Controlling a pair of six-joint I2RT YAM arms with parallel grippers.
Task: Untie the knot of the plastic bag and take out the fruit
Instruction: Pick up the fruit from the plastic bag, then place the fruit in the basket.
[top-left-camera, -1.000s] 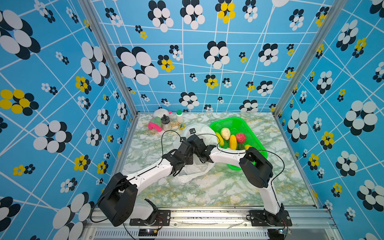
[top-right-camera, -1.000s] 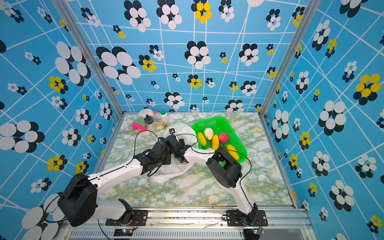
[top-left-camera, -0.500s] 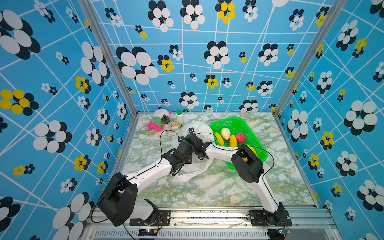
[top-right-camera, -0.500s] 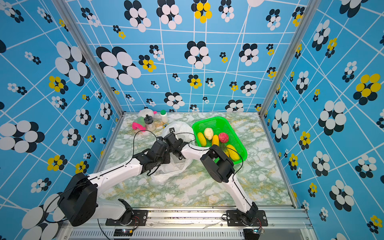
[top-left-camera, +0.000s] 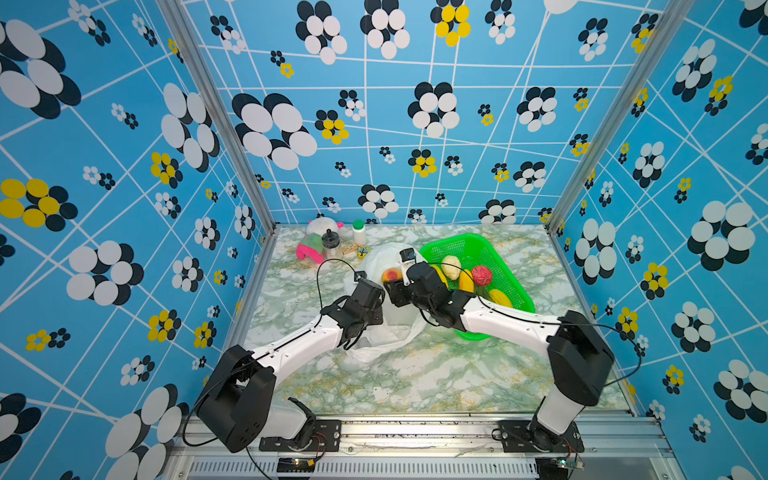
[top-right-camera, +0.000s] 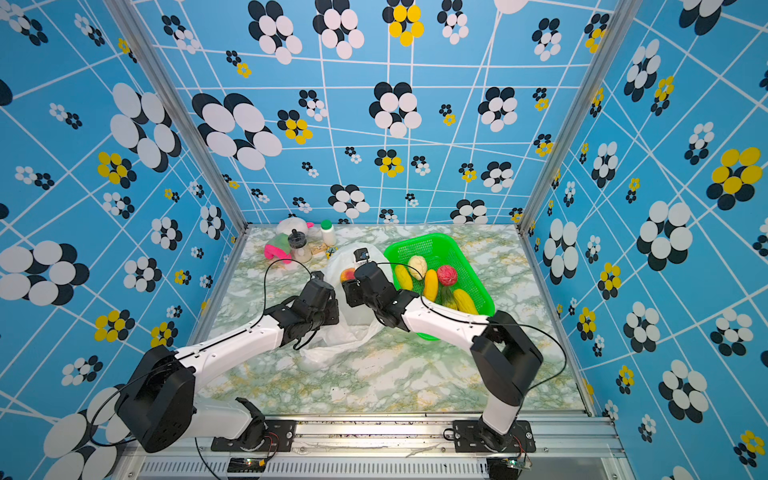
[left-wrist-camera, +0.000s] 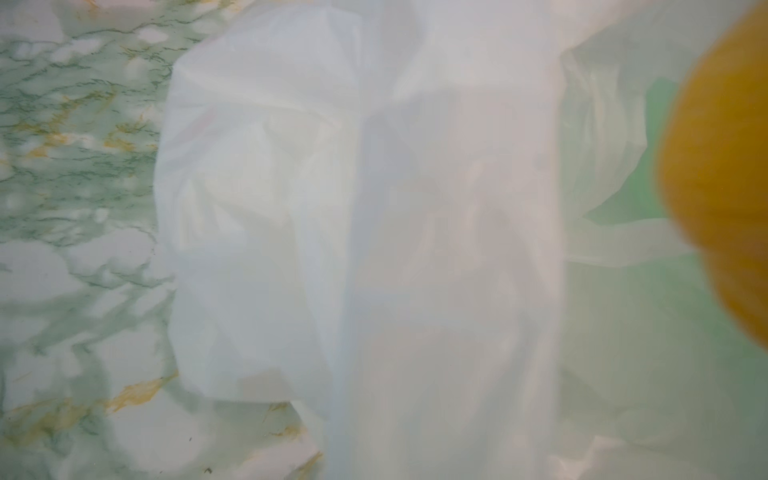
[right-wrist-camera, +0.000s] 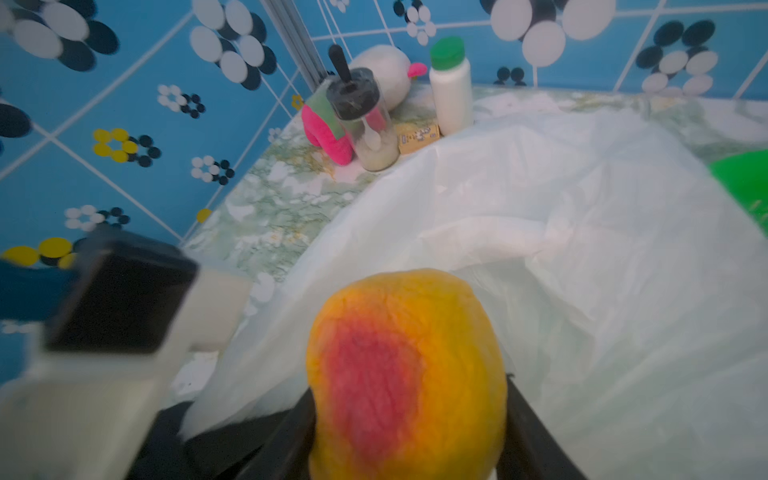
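One orange-red fruit sits clamped in the right claw, just above the plastic bag at mid-frame in both top views. The left claw is clenched at the bag's near edge (whether it pinches plastic is hidden). At least six fruits lie in the one green basket, right of the bag on the bench. The step looks like unloading. Next, the held fruit needs carrying right, over the basket rim, and releasing.

The marbled table bears the plastic bag, green basket, jar and bottle.
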